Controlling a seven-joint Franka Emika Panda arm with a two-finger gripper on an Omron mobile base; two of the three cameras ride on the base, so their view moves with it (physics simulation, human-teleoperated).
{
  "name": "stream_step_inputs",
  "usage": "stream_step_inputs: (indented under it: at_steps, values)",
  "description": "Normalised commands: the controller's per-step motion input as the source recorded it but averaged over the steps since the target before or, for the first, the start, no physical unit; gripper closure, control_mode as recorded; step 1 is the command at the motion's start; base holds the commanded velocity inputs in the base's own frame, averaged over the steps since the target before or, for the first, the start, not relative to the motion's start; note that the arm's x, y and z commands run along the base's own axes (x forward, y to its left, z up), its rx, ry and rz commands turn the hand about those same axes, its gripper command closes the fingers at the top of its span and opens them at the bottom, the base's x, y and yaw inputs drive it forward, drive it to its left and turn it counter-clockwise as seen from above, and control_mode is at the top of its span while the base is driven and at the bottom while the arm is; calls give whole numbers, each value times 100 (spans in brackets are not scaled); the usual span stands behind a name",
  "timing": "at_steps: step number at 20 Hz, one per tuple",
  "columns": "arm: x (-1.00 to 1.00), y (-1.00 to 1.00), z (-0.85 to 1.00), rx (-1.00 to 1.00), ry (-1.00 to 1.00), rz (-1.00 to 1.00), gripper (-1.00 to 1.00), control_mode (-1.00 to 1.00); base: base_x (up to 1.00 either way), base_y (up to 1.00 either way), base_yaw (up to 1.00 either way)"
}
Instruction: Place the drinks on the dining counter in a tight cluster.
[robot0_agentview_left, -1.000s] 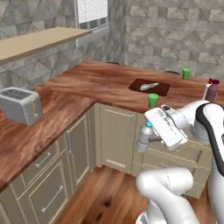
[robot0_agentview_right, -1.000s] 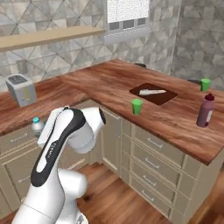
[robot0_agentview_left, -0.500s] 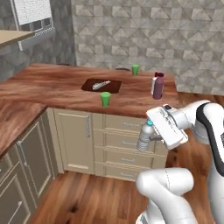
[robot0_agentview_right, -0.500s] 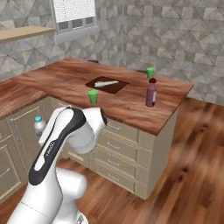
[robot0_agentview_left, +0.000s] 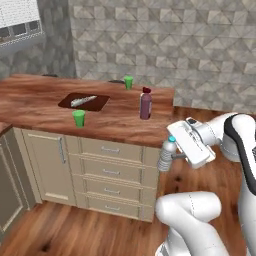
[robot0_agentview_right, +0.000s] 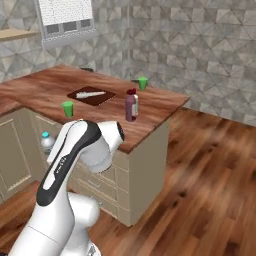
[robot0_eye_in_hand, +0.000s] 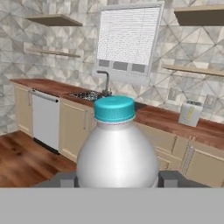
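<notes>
One bench (robot0_agentview_left: 45, 97) carries the dark-purple bottle (robot0_agentview_left: 145, 104) upright near its free end, with one green cup (robot0_agentview_left: 78, 118) further back and another near the front edge, while the tool (robot0_agentview_left: 172, 156) grips the clear blue-capped bottle (robot0_agentview_left: 166, 155) off the bench front.

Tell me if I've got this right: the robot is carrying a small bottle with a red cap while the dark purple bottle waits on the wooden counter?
Not quite: the cap is blue, not red. The hand view shows the small clear bottle with its blue cap, held in the tool. The rest holds: the dark purple bottle stands on the wooden counter.
</notes>
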Motion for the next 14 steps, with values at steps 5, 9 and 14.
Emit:
stream_step_inputs:
  at_steps: [5,9,14]
  values:
    - [0,0,0,0,0,0,100,100,68,-100,8]
    - [0,0,0,0,0,0,100,100,79,-100,8]
    - [0,0,0,0,0,0,100,100,76,-100,10]
